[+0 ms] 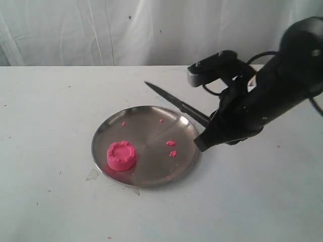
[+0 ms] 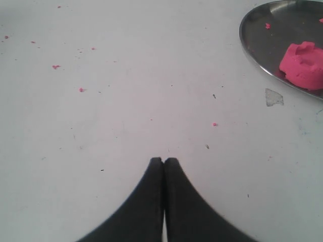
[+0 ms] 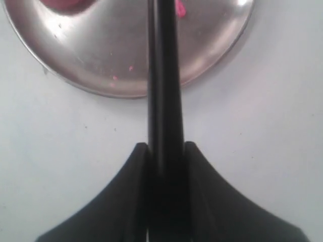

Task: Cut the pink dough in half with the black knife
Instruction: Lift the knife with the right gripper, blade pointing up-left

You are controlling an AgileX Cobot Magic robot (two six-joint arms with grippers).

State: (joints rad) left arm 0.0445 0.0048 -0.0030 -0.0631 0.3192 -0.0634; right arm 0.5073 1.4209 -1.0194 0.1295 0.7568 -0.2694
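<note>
The pink dough [image 1: 121, 155] is a whole round puck with a crimped rim, lying on the near-left part of the steel plate [image 1: 151, 126]. My right gripper [image 1: 206, 132] is shut on the handle of the black knife [image 1: 171, 100], just off the plate's right rim. The blade is raised and points to the back left, over the plate's far edge. In the right wrist view the knife [image 3: 164, 75] runs straight out from the gripper [image 3: 165, 146] across the plate [image 3: 217, 50]. My left gripper [image 2: 163, 160] is shut on nothing above bare table, with the dough [image 2: 303, 65] off to one side.
Small pink crumbs [image 1: 171, 148] lie on the plate's right half and another crumb [image 1: 123, 123] near its far-left rim. A clear scrap [image 1: 92, 175] lies on the white table beside the plate's near-left rim. A white curtain hangs behind the table.
</note>
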